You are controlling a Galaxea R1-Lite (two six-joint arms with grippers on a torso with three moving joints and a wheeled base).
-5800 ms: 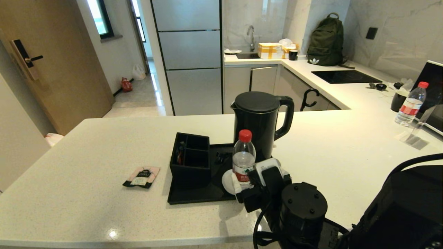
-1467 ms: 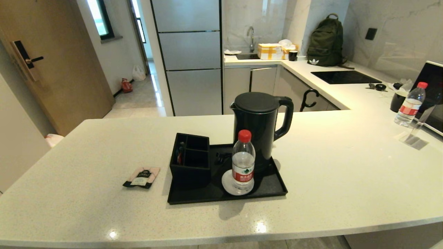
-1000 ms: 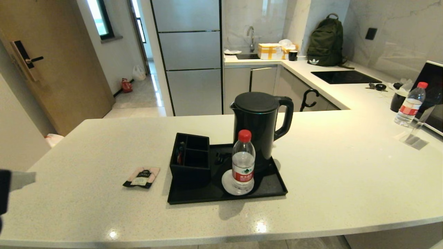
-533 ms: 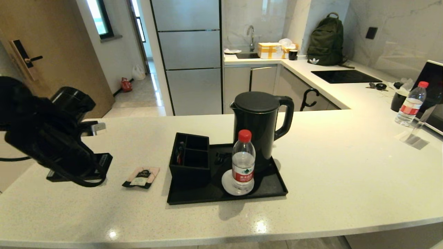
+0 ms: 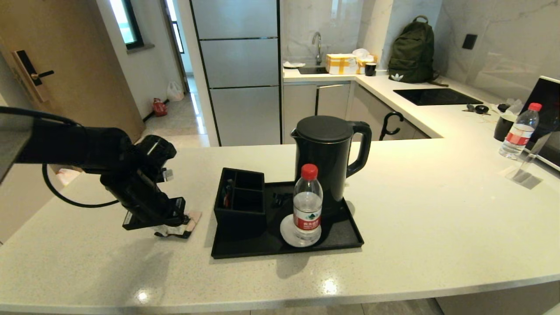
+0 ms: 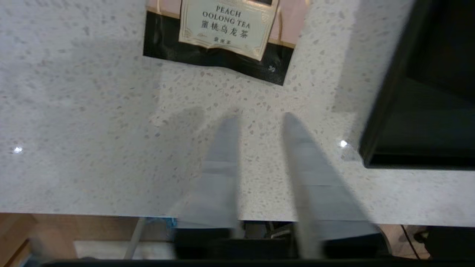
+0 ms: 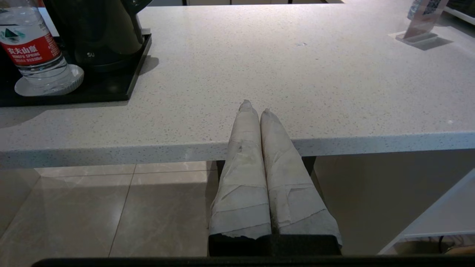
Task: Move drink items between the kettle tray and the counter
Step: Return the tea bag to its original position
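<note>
Left end effector [image 6: 256,122] hangs over the desk [image 5: 437,210], low and just short of the tea sachet [image 6: 226,33]. Its fingers [image 6: 222,155] stand slightly apart with nothing between them. In the left wrist view the sachet lies straight ahead of the fingertips, flat on the desk, its dark bottom edge turned toward them. Its long axis seems to run across the approach line, though the far end is cut off there, so this is uncertain.

The sachet [image 5: 188,221] sits just left of the black tray [image 5: 345,232], near the compartment box [image 5: 240,201] on the tray's left end. The left arm is plainly the nearer one. The right end effector [image 7: 254,107] is parked off the desk's near edge, right of the tray, fingers pressed together and empty.

The water bottle [image 5: 307,203] stands upright on the tray, on a white coaster in front of the kettle [image 5: 330,153].

Room: open desk left of and in front of the sachet; the tray rim and box wall crowd its right side. Judgement: a flat packet on a glossy top will be hard to pinch; sliding toward the rim is a risk.
</note>
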